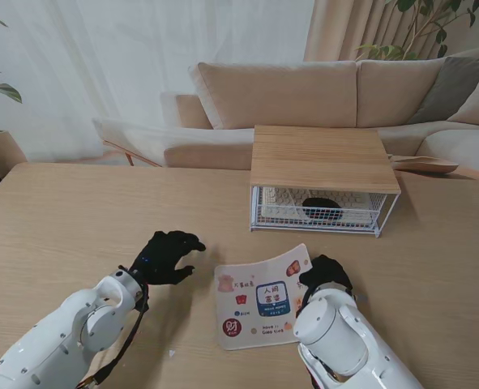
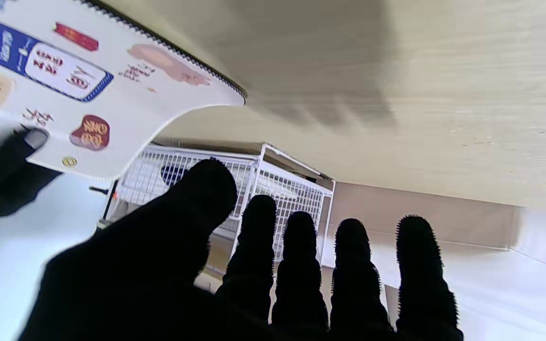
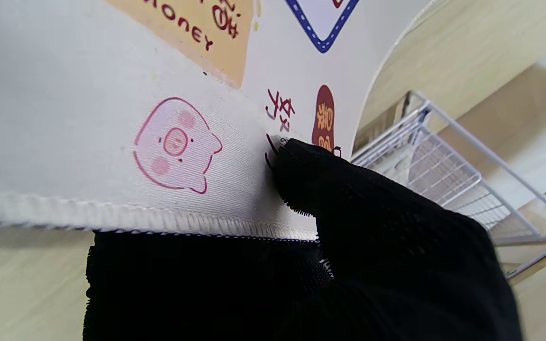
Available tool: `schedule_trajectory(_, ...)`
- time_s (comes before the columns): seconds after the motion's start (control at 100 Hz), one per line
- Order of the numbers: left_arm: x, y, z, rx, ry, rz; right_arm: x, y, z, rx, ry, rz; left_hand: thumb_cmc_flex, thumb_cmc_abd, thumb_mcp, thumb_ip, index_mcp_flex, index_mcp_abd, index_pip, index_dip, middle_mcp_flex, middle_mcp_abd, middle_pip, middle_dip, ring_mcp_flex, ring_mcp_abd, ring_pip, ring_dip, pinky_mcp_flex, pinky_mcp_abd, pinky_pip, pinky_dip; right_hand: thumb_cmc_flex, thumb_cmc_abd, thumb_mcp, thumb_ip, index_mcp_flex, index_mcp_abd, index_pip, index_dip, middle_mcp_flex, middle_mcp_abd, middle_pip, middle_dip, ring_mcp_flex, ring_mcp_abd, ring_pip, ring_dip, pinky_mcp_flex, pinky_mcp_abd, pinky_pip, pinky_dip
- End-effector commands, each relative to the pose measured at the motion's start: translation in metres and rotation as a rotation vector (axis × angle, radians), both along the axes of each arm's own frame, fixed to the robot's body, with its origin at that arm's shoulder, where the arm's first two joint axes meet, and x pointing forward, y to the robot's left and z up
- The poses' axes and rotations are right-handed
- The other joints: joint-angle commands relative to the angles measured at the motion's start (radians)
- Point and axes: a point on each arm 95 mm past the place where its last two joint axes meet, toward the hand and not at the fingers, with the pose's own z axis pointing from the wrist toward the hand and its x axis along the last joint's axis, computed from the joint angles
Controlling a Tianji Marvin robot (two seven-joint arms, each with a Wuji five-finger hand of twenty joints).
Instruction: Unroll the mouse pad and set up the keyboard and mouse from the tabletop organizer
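Pad (image 1: 259, 298) is mostly unrolled on the table (image 1: 69, 219), right robot hand (image 1: 327, 274) pinching its curled edge. Left robot hand (image 1: 168, 256) hovers spread, holding nothing. Keyboard (image 1: 304, 198) and mouse (image 1: 322, 209) are untouched in the organizer (image 1: 324, 159).

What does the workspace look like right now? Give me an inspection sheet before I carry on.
Surface: light wooden table, mostly bare.
Job's things: mouse pad unrolled between the hands, its far right corner curling up off the table; wire organizer with wooden top farther from me; keyboard and dark mouse inside it.
Clutter: small white speck near the left arm, too small to identify.
Grippers: right hand gripping the pad's right edge, thumb on top; left hand open, fingers spread, left of the pad, holding nothing.
Cables: a black one along the left arm from its wrist.
Surroundings: beige sofa, curtains, plants behind.
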Motion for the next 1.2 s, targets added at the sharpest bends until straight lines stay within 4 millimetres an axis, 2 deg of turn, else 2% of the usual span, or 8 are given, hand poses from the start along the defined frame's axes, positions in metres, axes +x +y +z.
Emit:
schedule_trajectory(0.0, -0.002, -0.008, 0.004, -0.038, -0.002, 0.013, -0.007, -0.007, -0.003, -0.016, 0.011, 0.001, -0.05, 0.034, -0.019, 0.036, -0.024, -0.02, -0.028, -0.017, -0.026, 0.015, -0.029, -0.023, -0.038, 0.002, -0.031, 0.001, -0.024, 0.015, -0.031, -0.017, 0.05, 0.03, 0.062, -0.022, 0.012, -0.04, 0.055, 0.036, 0.002, 0.044, 0.04, 0.014, 0.016, 0.039, 0.024, 0.011, 0.003, -0.015, 0.056, 0.052)
schedule_trajectory(0.14, -0.005, -0.006, 0.005, -0.148, 0.027, 0.092, -0.014, -0.027, -0.001, -0.074, -0.02, -0.03, -0.151, 0.05, -0.11, 0.043, -0.077, -0.02, -0.071, -0.042, -0.026, 0.047, -0.104, -0.064, -0.044, 0.037, -0.096, -0.004, -0.027, 0.048, -0.085, -0.045, 0.055, 0.032, 0.06, -0.023, 0.009, -0.034, 0.054, 0.037, -0.004, 0.05, 0.04, 0.015, 0.009, 0.043, 0.024, 0.012, -0.006, -0.014, 0.053, 0.052)
schedule_trajectory(0.32, -0.007, -0.003, 0.006, -0.298, 0.092, 0.177, -0.018, -0.055, 0.008, -0.163, -0.06, -0.053, -0.153, 0.063, -0.203, 0.049, -0.103, -0.005, -0.111, -0.068, -0.031, 0.071, -0.168, -0.099, -0.056, 0.064, -0.168, 0.01, -0.028, 0.084, -0.168, -0.087, 0.054, 0.039, 0.054, -0.025, 0.005, -0.039, 0.053, 0.039, -0.008, 0.046, 0.041, 0.016, 0.004, 0.04, 0.023, 0.012, -0.009, -0.016, 0.052, 0.052)
schedule_trajectory(0.69, -0.004, 0.009, 0.013, -0.337, 0.069, 0.223, -0.029, -0.117, 0.005, -0.354, -0.115, -0.103, -0.136, 0.075, -0.215, 0.054, -0.089, 0.016, -0.114, -0.071, -0.031, 0.081, -0.168, -0.099, -0.058, 0.07, -0.172, 0.032, -0.028, 0.087, -0.177, -0.091, 0.051, 0.044, 0.049, -0.024, 0.003, -0.047, 0.053, 0.043, -0.008, 0.038, 0.043, 0.016, 0.008, 0.033, 0.023, 0.012, -0.007, -0.024, 0.052, 0.051)
schedule_trajectory(0.94, -0.004, 0.012, 0.014, -0.339, 0.06, 0.24, -0.032, -0.142, -0.004, -0.394, -0.139, -0.174, -0.13, 0.08, -0.219, 0.055, -0.076, 0.019, -0.113, -0.07, -0.031, 0.083, -0.163, -0.097, -0.058, 0.07, -0.175, 0.036, -0.028, 0.087, -0.177, -0.091, 0.05, 0.048, 0.046, -0.024, 0.002, -0.05, 0.052, 0.044, -0.011, 0.036, 0.042, 0.016, 0.006, 0.031, 0.022, 0.011, -0.006, -0.025, 0.051, 0.05)
schedule_trajectory(1.19, -0.003, 0.013, 0.014, -0.337, 0.062, 0.251, -0.032, -0.157, -0.01, -0.443, -0.151, -0.198, -0.124, 0.081, -0.22, 0.056, -0.067, 0.021, -0.113, -0.07, -0.032, 0.084, -0.163, -0.097, -0.058, 0.068, -0.178, 0.038, -0.028, 0.087, -0.177, -0.091, 0.048, 0.054, 0.039, -0.023, -0.003, -0.058, 0.052, 0.045, -0.016, 0.031, 0.044, 0.016, 0.0, 0.024, 0.022, 0.012, -0.012, -0.032, 0.049, 0.049)
